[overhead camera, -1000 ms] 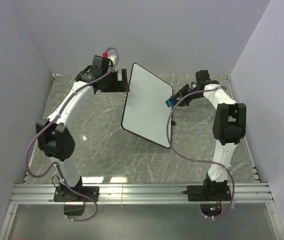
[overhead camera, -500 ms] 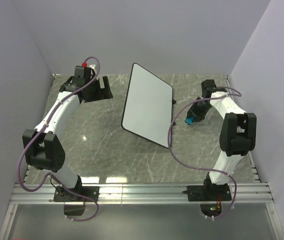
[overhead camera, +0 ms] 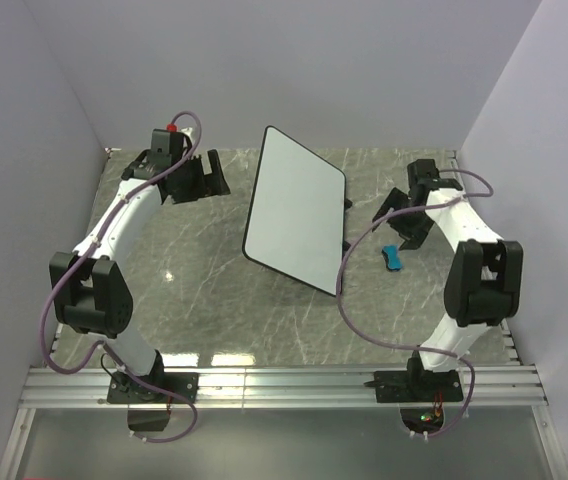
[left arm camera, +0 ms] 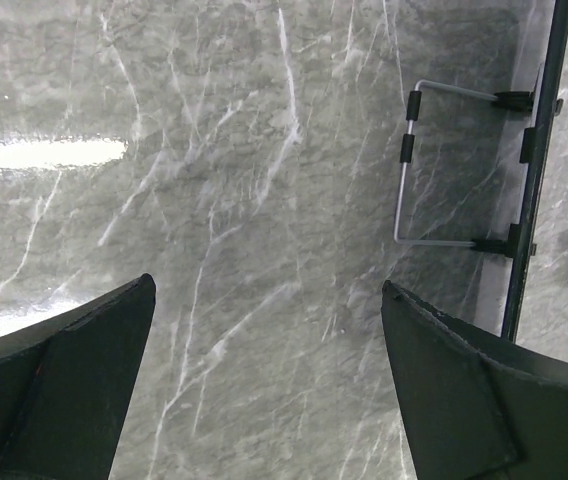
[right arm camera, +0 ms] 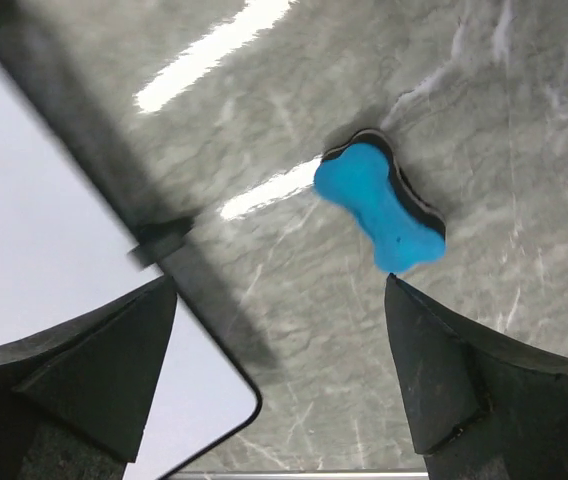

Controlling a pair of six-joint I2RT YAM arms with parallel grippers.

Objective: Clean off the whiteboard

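Right gripper [right arm camera: 279, 300], jaws spread wide above the blue eraser [right arm camera: 382, 207] lying loose beside the whiteboard [overhead camera: 294, 205], should rise straight, clear of the board's frame.

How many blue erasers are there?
1. The eraser lies on the table, just right of the whiteboard. Another could hide behind the board.

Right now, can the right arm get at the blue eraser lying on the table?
Probably yes. The eraser lies flat on bare table just ahead of the open right pincer, with nothing between them. The board stands off to one side, clear of it.
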